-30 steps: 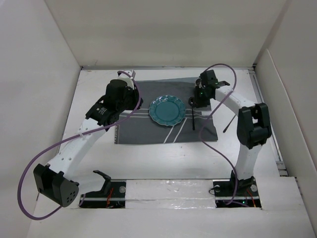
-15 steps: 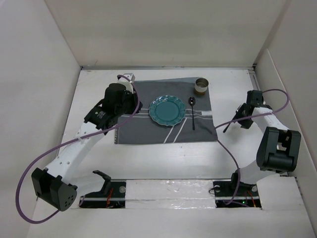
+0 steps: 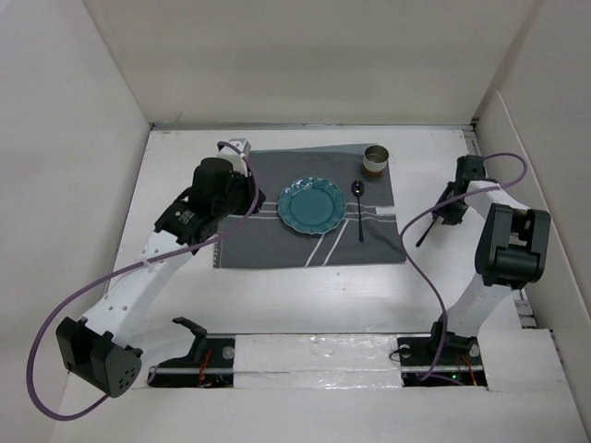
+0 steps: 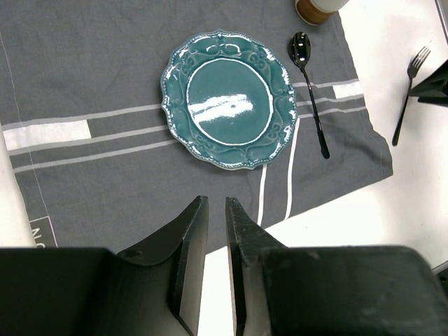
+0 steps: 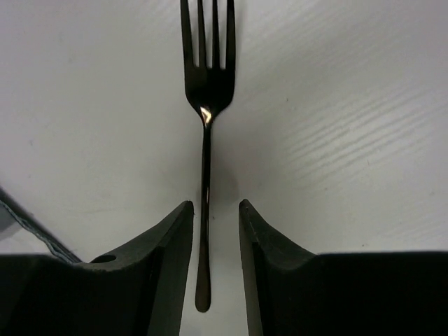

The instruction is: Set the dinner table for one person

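Observation:
The white dinner table (image 3: 305,295) carries a dark grey striped placemat (image 3: 277,242). On the placemat lie a teal plate (image 3: 312,204) and a black spoon (image 3: 359,212), and a tan cup (image 3: 376,160) stands at its far right corner. A black fork (image 5: 205,105) lies on the bare table to the right of the placemat (image 3: 424,236). My right gripper (image 5: 210,206) is open, low over the fork, with a finger on each side of the handle and no contact. My left gripper (image 4: 215,201) is partly open and empty above the placemat's near left part, left of the plate (image 4: 229,98).
White walls close in the table at the back and both sides. The right wall stands close to the right arm (image 3: 503,240). A purple cable (image 3: 416,268) hangs from the right arm across the table beside the placemat's right edge.
My right arm has left the cup's corner of the placemat and swung right to the fork. The cup now stands free. The left arm has barely moved.

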You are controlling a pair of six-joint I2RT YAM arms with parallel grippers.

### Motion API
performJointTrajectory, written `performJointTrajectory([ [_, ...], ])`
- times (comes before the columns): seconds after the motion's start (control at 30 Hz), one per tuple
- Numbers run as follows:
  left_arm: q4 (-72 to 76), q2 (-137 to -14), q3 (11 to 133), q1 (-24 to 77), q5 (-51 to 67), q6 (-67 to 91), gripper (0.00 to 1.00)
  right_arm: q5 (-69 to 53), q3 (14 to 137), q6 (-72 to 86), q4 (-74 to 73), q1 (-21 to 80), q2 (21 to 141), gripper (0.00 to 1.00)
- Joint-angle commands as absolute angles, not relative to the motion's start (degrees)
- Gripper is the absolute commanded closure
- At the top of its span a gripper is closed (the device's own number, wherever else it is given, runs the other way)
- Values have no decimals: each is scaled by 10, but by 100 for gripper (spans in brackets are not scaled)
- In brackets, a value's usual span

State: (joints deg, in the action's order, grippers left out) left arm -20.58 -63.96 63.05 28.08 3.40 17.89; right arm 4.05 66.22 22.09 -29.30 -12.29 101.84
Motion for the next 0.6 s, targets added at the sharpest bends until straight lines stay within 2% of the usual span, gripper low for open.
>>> performJointTrajectory([
  [0.0, -192, -619, 626, 283, 38, 179, 86, 68, 701, 216, -308, -120, 1038, 65],
  [0.17, -192, -613, 635, 283, 22, 178, 85, 71, 705, 213, -323, -120, 1053, 72],
  [0.33, -191, -607, 633, 283, 11, 172, 85, 78, 724, 207, -352, -102, 1074, 72],
  [0.4, -190, -603, 630, 283, 11, 172, 85, 84, 731, 204, -359, -96, 1083, 76],
  [0.53, -187, -598, 626, 283, 17, 174, 85, 83, 748, 200, -380, -84, 1097, 76],
  [0.57, -188, -595, 627, 283, 17, 174, 85, 83, 748, 201, -380, -84, 1098, 86],
])
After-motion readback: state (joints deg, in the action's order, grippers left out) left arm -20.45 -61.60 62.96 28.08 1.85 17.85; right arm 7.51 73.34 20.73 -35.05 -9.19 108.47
